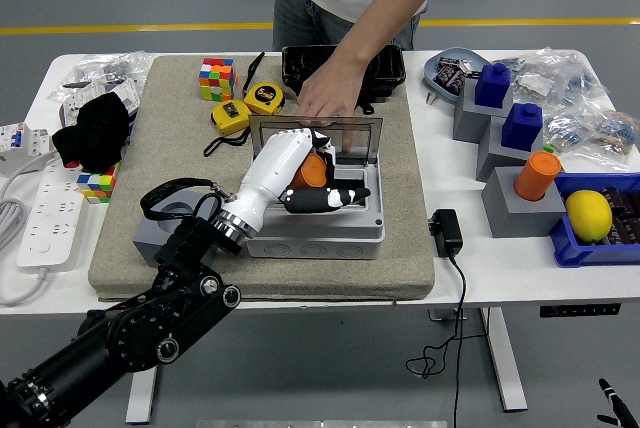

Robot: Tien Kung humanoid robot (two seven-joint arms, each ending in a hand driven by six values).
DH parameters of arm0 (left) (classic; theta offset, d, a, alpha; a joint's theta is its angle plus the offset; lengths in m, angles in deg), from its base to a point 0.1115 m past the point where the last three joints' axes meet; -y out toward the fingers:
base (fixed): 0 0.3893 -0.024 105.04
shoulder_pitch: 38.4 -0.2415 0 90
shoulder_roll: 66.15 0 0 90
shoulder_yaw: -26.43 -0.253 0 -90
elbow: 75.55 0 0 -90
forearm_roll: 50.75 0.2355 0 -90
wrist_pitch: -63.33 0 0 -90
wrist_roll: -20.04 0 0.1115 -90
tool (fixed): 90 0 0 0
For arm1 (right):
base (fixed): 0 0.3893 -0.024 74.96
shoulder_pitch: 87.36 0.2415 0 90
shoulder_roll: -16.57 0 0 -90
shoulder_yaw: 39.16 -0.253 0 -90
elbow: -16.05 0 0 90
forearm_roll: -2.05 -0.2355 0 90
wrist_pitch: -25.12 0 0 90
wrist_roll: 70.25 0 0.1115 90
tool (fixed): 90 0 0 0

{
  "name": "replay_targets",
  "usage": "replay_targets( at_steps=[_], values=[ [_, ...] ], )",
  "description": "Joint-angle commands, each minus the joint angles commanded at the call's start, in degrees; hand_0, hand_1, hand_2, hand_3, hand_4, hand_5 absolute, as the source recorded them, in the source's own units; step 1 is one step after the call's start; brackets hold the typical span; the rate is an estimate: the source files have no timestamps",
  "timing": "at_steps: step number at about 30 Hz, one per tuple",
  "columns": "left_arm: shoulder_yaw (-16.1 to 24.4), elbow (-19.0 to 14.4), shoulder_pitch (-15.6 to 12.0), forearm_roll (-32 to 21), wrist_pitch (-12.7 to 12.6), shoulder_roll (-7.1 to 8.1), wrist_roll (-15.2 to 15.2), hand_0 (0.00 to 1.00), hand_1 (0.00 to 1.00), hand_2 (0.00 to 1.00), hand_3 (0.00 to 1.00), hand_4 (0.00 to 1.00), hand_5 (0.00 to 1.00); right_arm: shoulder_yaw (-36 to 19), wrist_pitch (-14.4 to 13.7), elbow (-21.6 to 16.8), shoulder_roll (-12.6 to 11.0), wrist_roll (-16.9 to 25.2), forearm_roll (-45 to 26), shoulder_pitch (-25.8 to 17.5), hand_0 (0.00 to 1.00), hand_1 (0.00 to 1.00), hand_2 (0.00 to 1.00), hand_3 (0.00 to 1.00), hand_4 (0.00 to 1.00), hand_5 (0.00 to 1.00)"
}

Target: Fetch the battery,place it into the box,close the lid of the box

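Orange shows between my left hand's (pixel 300 170) white fingers: they are curled round the battery (pixel 313 169), held low over the open grey box (pixel 318 218) so it can drop straight in. A person's hand (pixel 328 96) rests on top of the raised clear lid (pixel 316 138), I judge to keep it upright and out of my way. My right hand is out of sight but for its fingertips.
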Motion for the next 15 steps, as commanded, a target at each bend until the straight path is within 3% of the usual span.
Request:
replay_targets(
  at_steps=[2,3,15],
  values=[
    [0.1,0.0,0.0,-0.1,0.0,0.0,0.1,0.255,0.465,0.316,0.164,0.998,0.502,-0.2,0.0,0.0,0.0,0.0,0.2,-0.1,0.875,0.821,0.773,0.795,0.998,0.998],
    [0.2,0.1,0.0,-0.2,-0.1,0.0,0.3,0.403,0.632,0.531,0.213,0.998,0.504,-0.2,0.0,0.0,0.0,0.0,0.2,-0.1,0.873,0.814,0.77,0.794,0.998,0.998],
    [-0.1,-0.4,-0.5,-0.6,-0.1,0.0,0.7,0.455,0.664,0.574,0.259,0.998,0.507,-0.4,0.0,0.0,-0.1,0.1,0.2,-0.4,0.872,0.814,0.771,0.795,0.998,0.998]
  ],
)
